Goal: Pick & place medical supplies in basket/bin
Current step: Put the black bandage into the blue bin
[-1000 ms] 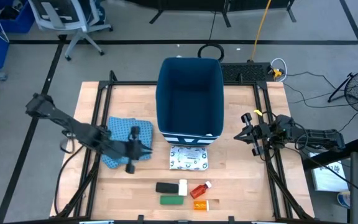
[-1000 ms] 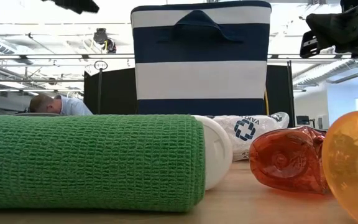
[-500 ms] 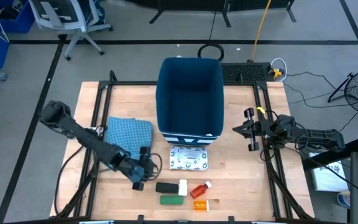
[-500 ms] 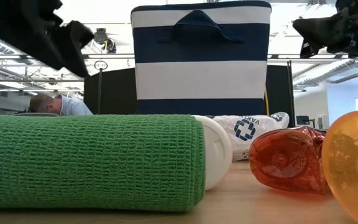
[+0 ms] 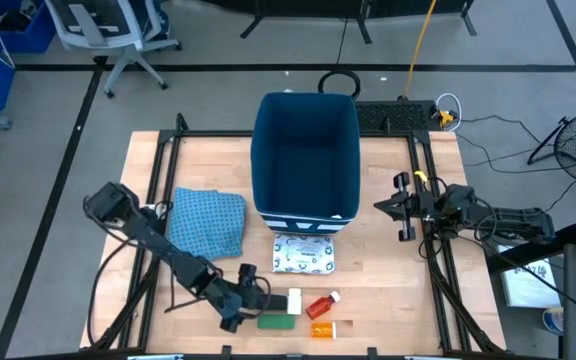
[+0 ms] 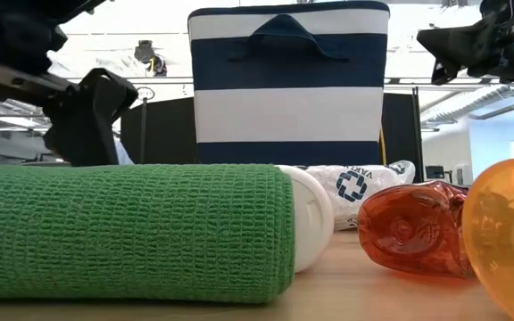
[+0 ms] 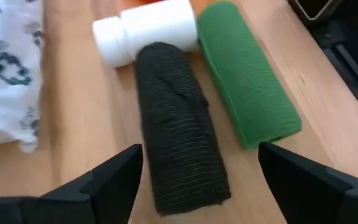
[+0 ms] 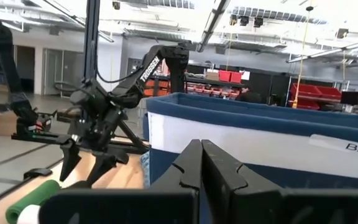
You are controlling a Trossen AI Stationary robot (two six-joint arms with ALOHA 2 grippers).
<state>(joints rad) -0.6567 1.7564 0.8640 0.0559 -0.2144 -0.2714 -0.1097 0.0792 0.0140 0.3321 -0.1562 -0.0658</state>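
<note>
We read no clear wording: only blue cross emblems on the white packet (image 5: 304, 254) and "BAS" on the bin wall in the right wrist view. Left to right: blue cloth (image 5: 206, 222); left gripper (image 5: 249, 296), fingers spread wide, holding nothing, low just beside the black roll (image 7: 178, 124); white container (image 7: 146, 28) and green roll (image 7: 247, 71) adjoining; red bottle (image 5: 322, 303), orange bottle (image 5: 327, 329); striped bin (image 5: 305, 150) behind; right gripper (image 5: 398, 207), fingers pressed together, empty, raised beside the bin
</note>
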